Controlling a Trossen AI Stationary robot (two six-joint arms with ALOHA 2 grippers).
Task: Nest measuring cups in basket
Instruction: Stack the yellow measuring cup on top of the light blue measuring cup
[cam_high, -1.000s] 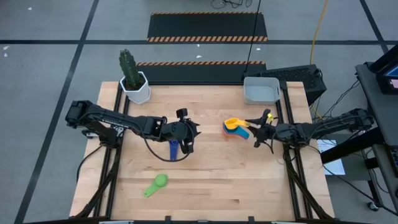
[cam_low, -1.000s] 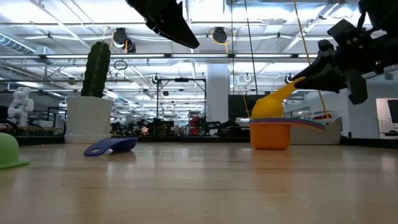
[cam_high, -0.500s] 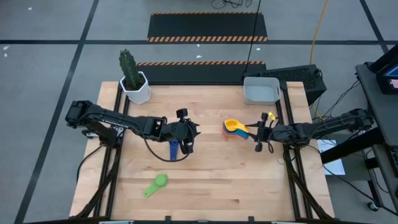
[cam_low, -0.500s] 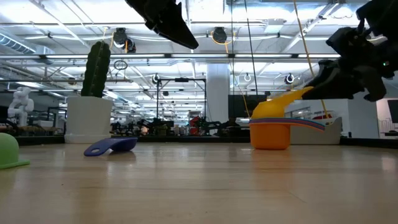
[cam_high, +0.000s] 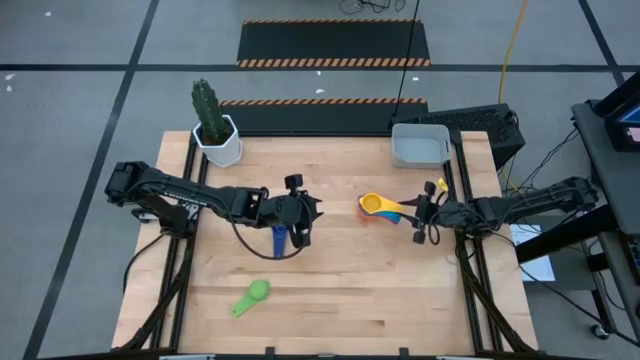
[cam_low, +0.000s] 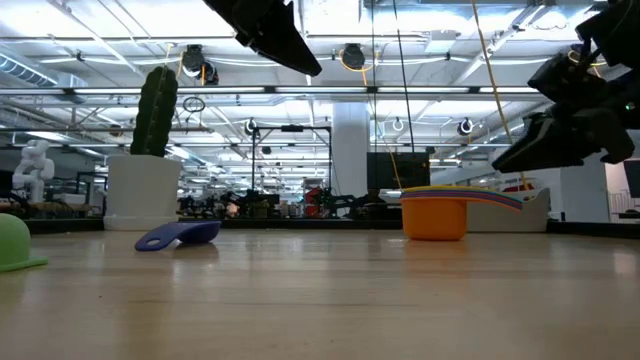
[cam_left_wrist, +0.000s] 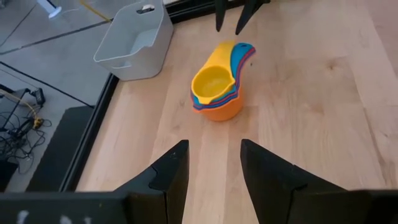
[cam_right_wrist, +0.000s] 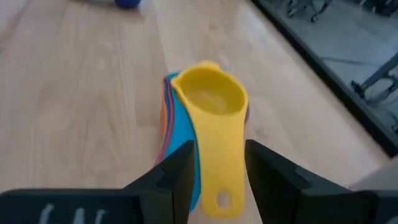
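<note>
— Right gripper (cam_high: 424, 212): how is it being held?
— Its fingers are being kept parted around the yellow cup's (cam_high: 373, 204) handle; that cup is sitting in the nested stack (cam_left_wrist: 217, 93) near the table's (cam_high: 350, 300) right side.
— And the left gripper (cam_high: 300, 222)?
— It is being held open above the dark blue cup (cam_high: 279, 240). The green cup (cam_high: 251, 297) is lying apart; the basket (cam_high: 420, 146) is standing at the far right corner.
</note>
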